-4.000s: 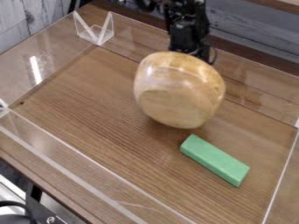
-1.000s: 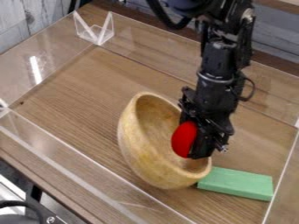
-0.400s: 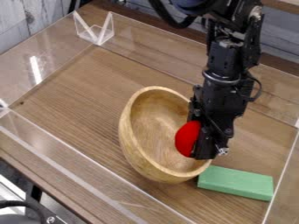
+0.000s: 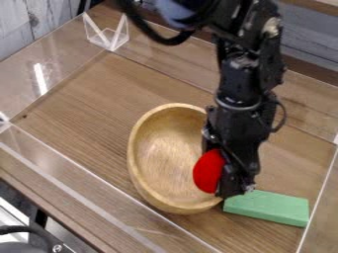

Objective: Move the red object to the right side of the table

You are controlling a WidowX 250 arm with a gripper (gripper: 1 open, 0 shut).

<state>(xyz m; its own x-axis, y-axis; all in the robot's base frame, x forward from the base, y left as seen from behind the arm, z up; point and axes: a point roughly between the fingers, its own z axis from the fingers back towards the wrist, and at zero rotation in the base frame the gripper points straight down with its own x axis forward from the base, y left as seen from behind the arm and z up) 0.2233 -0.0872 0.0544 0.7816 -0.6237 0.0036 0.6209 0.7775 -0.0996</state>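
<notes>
The red object [image 4: 208,173], a small bright-red ball, sits low against the right inner wall of the tilted wooden bowl [image 4: 156,153] on the table [image 4: 99,99]. My gripper [image 4: 222,180] points straight down into the bowl, its black fingers [image 4: 236,163] right beside and partly over the ball. The fingers hide the ball's right side, but they still clamp it.
A flat green block [image 4: 268,209] lies just right of the bowl, close under the gripper. Low clear acrylic walls [image 4: 53,148] border the tabletop, with a clear bracket [image 4: 106,35] at the far left corner.
The arm has moved toward the table's near edge, and the red ball sits lower in the bowl. The bowl has shifted slightly left and nearer.
</notes>
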